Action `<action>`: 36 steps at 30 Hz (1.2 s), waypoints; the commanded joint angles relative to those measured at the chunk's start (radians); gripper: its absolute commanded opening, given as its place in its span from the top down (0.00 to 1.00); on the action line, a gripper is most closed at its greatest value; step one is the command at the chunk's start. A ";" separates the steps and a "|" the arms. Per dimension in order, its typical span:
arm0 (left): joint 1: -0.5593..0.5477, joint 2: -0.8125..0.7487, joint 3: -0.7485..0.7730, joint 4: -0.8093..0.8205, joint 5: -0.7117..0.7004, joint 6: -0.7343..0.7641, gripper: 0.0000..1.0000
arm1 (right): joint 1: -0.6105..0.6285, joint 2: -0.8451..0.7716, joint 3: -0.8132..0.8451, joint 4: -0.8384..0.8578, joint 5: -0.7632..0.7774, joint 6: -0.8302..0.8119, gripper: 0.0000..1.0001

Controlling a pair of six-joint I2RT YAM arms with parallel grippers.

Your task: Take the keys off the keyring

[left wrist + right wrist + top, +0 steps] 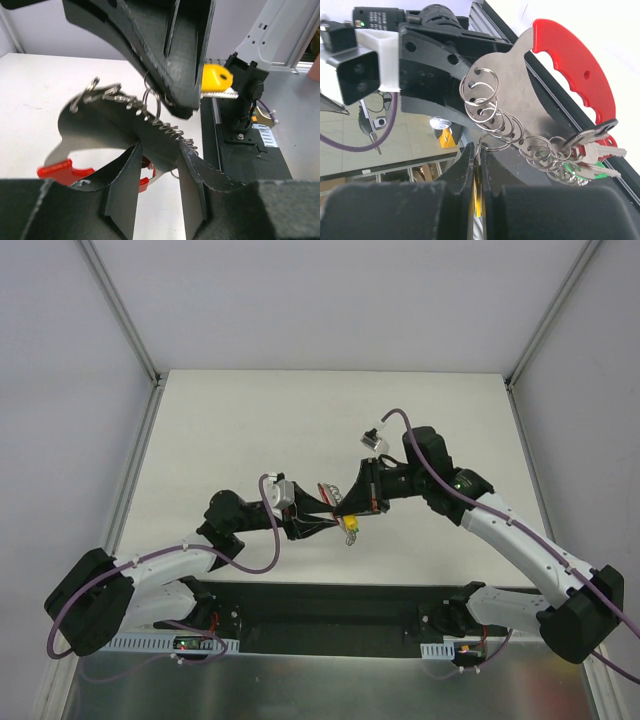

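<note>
The yellow key is pinched between the fingers of the right gripper, which are pressed nearly together on it. Only a yellow sliver shows in the slit in that arm's wrist view, while the left wrist view shows the key's plastic head and toothed blade sticking out sideways from the black finger. Just at those fingertips sits the keyring, a thin wire loop. It is one of a row of silvery rings threaded along the edge of a flat metal plate with a red handle; whether the yellow key hangs on this loop is hidden by the fingers. At the far end of the row hang the other keys in a small bunch, with black, green and red heads and their blades lying close together. The left gripper is part open at the plate: its two fingers stand apart with the plate's narrow lower part seen between their tips, and the ringed edge runs slantwise above them. From above, both grippers meet in mid-air over the near middle of the white table, the plate between them and the yellow key pinched in the right fingers, nothing touching the surface.
</note>
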 commanded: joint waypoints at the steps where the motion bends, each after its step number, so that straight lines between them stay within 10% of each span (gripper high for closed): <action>1: -0.011 -0.037 -0.014 0.074 -0.059 0.053 0.66 | 0.006 -0.050 -0.005 0.103 -0.044 0.128 0.99; 36: -0.051 -0.127 0.019 0.111 -0.131 0.079 0.68 | 0.004 -0.078 -0.067 0.286 -0.142 0.220 0.99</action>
